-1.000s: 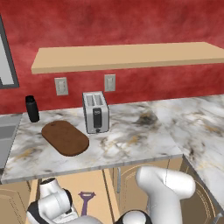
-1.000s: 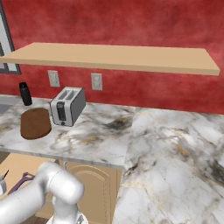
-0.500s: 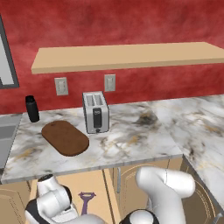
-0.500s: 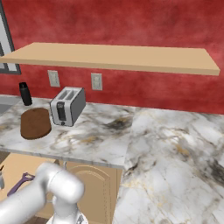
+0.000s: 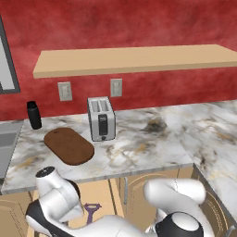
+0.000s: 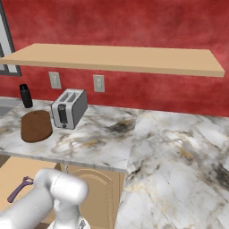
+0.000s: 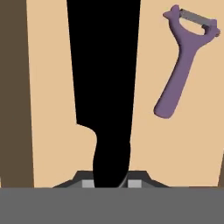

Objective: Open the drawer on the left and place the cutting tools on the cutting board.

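Observation:
The drawer (image 5: 99, 194) stands open under the counter, its tan floor (image 7: 48, 87) showing in the hand view. A broad dark knife (image 7: 105, 65) is held up lengthwise above it, and its handle runs down between the fingertips of my gripper (image 7: 110, 183), which is shut on the handle. The purple peeler (image 7: 179, 65) lies lower than the knife, apart from it, and also shows inside the drawer (image 5: 91, 211) (image 6: 19, 188). The dark-brown cutting board (image 5: 68, 146) (image 6: 36, 125) lies bare on the marble counter above. My arm's elbow hides the gripper in both base views.
A silver toaster (image 5: 101, 118) stands right of the board. A black bottle (image 5: 33, 115) stands at the back left, near a sink edge (image 5: 7, 139). A wooden shelf (image 5: 134, 60) hangs over the counter. Arched cabinet doors (image 6: 96, 197) sit right of the drawer.
The arm's hand end has risen out of the drawer. The peeler, board and toaster have stayed put.

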